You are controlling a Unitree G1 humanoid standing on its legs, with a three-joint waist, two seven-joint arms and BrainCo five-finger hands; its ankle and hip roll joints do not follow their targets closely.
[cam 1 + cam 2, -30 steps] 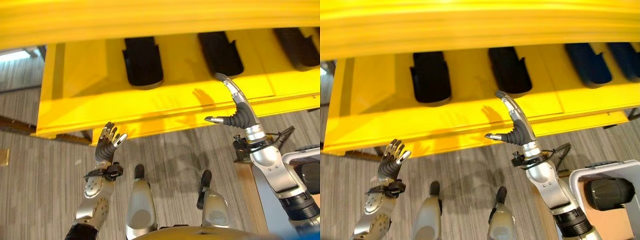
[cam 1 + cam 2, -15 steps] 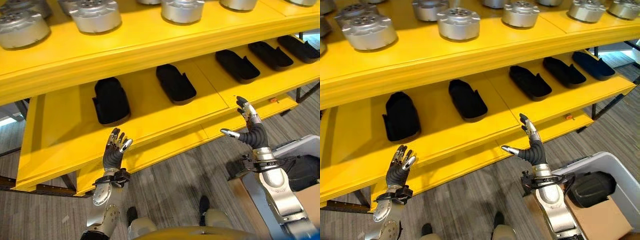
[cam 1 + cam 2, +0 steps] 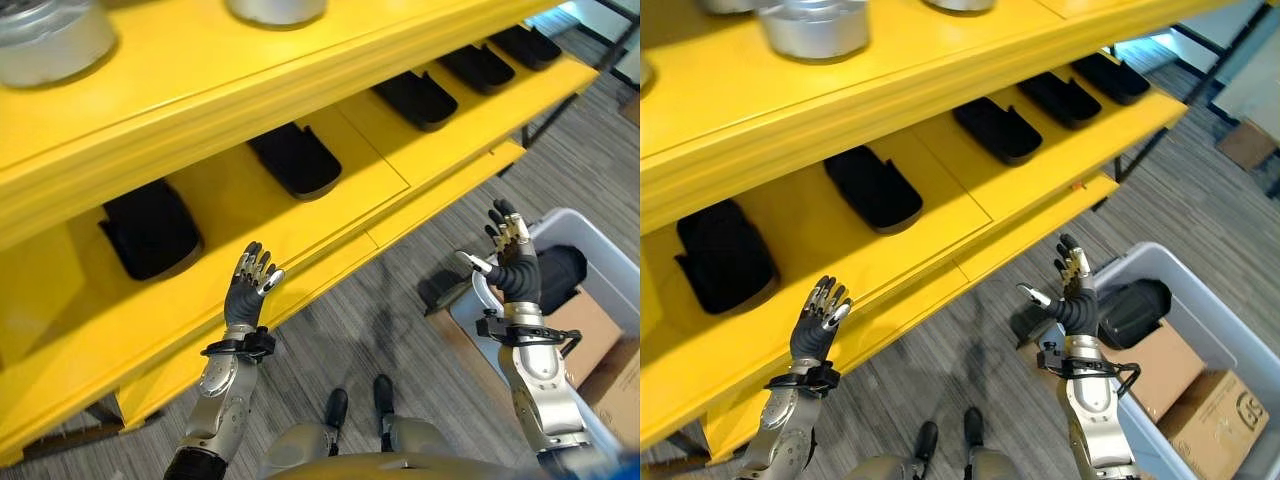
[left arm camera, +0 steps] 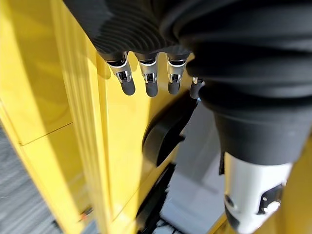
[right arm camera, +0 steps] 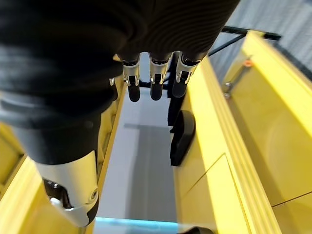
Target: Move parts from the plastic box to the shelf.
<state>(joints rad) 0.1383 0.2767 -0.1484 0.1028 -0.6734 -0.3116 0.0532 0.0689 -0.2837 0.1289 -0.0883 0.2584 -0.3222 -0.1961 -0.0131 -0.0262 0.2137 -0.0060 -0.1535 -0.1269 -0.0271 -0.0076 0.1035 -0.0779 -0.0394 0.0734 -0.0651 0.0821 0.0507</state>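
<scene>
Since half a second ago the camera has swung right, so the grey plastic box (image 3: 1230, 330) now fills the lower right of the eye views, and the right hand (image 3: 1072, 292) has moved away from the shelf edge to hover at the box's near left corner. The yellow shelf (image 3: 330, 250) runs diagonally from lower left to upper right.

Five black parts (image 3: 294, 158) lie in a row on the shelf's lower tier in the left eye view, each apart from the next. One more black part (image 3: 1132, 312) lies inside the box, beside a brown cardboard piece (image 3: 1160, 365). Two silver round parts (image 3: 813, 27) show on the upper tier at the top of the frame.

The left hand (image 3: 250, 286) is raised, palm toward the shelf edge at centre left, fingers straight and spread, holding nothing. The right hand stands upright at centre right, fingers straight, thumb stuck out to the left, also empty.
</scene>
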